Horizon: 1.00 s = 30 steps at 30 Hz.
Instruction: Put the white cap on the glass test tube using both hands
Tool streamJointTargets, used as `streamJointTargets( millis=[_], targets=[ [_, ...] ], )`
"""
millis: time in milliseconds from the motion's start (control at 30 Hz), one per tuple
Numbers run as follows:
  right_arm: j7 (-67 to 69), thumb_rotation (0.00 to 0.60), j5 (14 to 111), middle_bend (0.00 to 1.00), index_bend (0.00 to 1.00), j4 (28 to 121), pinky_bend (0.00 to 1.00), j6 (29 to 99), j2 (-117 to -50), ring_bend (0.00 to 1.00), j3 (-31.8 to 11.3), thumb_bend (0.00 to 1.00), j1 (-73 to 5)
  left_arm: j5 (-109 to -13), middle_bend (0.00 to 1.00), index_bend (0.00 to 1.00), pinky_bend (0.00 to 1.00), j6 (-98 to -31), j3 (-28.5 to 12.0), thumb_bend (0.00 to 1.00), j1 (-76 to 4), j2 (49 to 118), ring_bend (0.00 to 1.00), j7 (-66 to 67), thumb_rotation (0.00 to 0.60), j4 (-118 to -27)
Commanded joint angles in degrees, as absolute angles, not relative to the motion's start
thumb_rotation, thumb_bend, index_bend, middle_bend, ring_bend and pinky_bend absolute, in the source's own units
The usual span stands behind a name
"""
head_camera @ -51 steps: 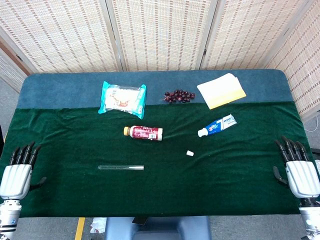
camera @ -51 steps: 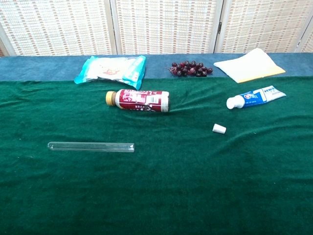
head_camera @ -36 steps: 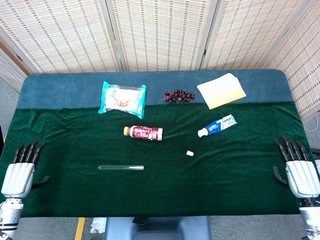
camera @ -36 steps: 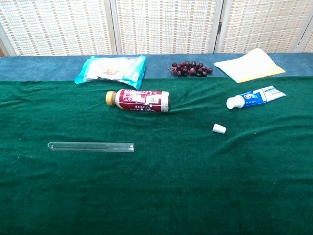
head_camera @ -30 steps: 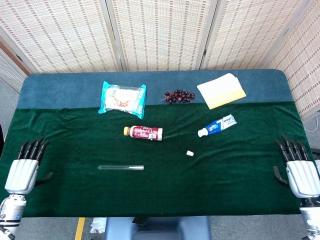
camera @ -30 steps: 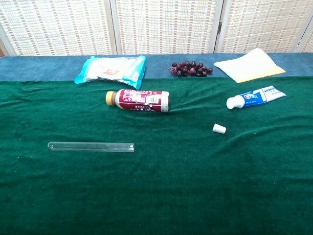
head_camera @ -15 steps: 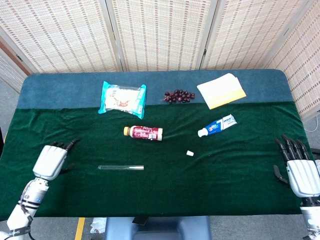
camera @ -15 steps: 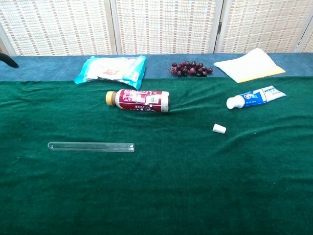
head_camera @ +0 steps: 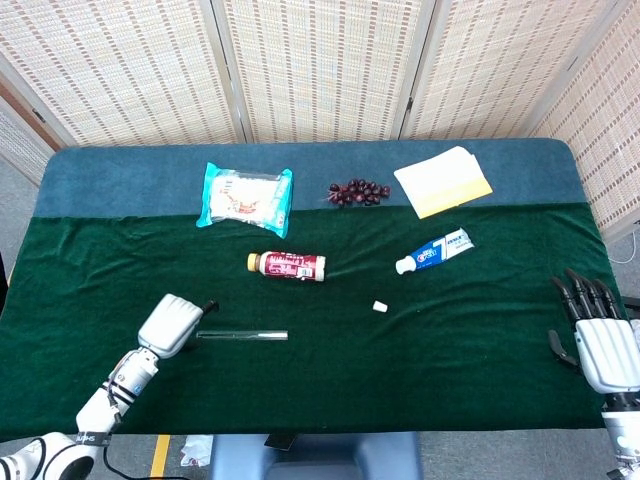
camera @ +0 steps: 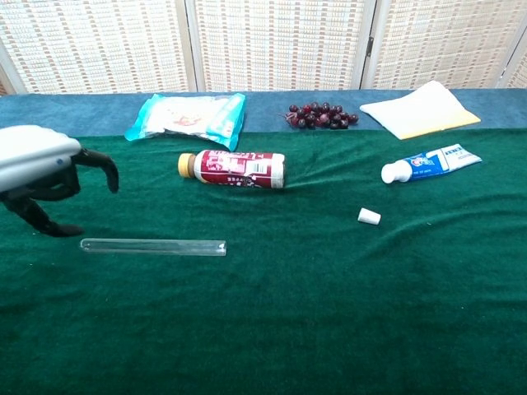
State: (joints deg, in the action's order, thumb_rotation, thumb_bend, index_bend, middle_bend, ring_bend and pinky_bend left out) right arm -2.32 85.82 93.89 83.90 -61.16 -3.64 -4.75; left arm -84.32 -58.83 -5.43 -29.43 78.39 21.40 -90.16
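The glass test tube [head_camera: 242, 336] [camera: 153, 246] lies flat on the green cloth [head_camera: 330, 370] of the surface, its length running left to right; its clear wall is hard to follow against the cloth, and which end is the open one cannot be told from the head view; the left robot hand [head_camera: 171, 324] [camera: 45, 176] hangs just beside the tube's left end, its dark fingers [camera: 100, 165] curved downward and apart with nothing between them; the chest view cuts its palm off at the left edge, and whether a fingertip touches the glass cannot be told. The white cap [head_camera: 380, 306] [camera: 369, 216] sits alone on the cloth, well to the right of that robot hand and apart from the tube; it is too small to show which way it faces. The right robot hand [head_camera: 603, 345] hangs above the far right edge of the surface, well apart from cap and tube, fingers straight, spread and empty; only the head view shows it, and its wrist is cut off at the lower edge.

Beyond the tube from the left robot hand lies a small bottle [head_camera: 287, 265] [camera: 231, 169] on its side with a red label; further back a teal snack packet [head_camera: 245, 197] [camera: 187, 116] and a cluster of dark grapes [head_camera: 359, 192] [camera: 321, 115]; nearer the cap a toothpaste tube [head_camera: 434, 250] [camera: 430, 163], and behind it a yellow-and-white folded cloth [head_camera: 443, 181] [camera: 419, 109]; print on the labels is unreadable.
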Motion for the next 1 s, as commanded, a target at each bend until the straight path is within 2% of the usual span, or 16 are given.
streamJointTargets(
  millis=[33, 600, 1000],
  targets=[
    [-2.2, 0.6, 85.7, 0.0, 0.0, 93.8, 0.0, 83.8, -61.2, 0.0, -3.6, 0.51, -4.7, -83.2, 1.0, 0.41, 0.86, -57.7, -5.2, 0.25, -30.3, 80.0, 0.98, 21.7, 0.6, -89.6],
    [-0.2, 0.6, 85.3, 0.0, 0.0, 92.6, 0.0, 83.5, -61.3, 0.0, -3.4, 0.51, -4.5, -75.6, 1.0, 0.46, 0.88, -55.2, -6.4, 0.25, -34.1, 88.5, 1.0, 25.0, 0.6, -86.4],
    [1.3, 0.6, 85.1, 0.0, 0.0, 91.5, 0.0, 83.3, -61.6, 0.0, -3.3, 0.51, -4.3, -71.6, 1.0, 0.49, 0.88, -55.6, -6.4, 0.33, -35.1, 90.7, 1.0, 27.7, 0.6, -84.2]
  ],
)
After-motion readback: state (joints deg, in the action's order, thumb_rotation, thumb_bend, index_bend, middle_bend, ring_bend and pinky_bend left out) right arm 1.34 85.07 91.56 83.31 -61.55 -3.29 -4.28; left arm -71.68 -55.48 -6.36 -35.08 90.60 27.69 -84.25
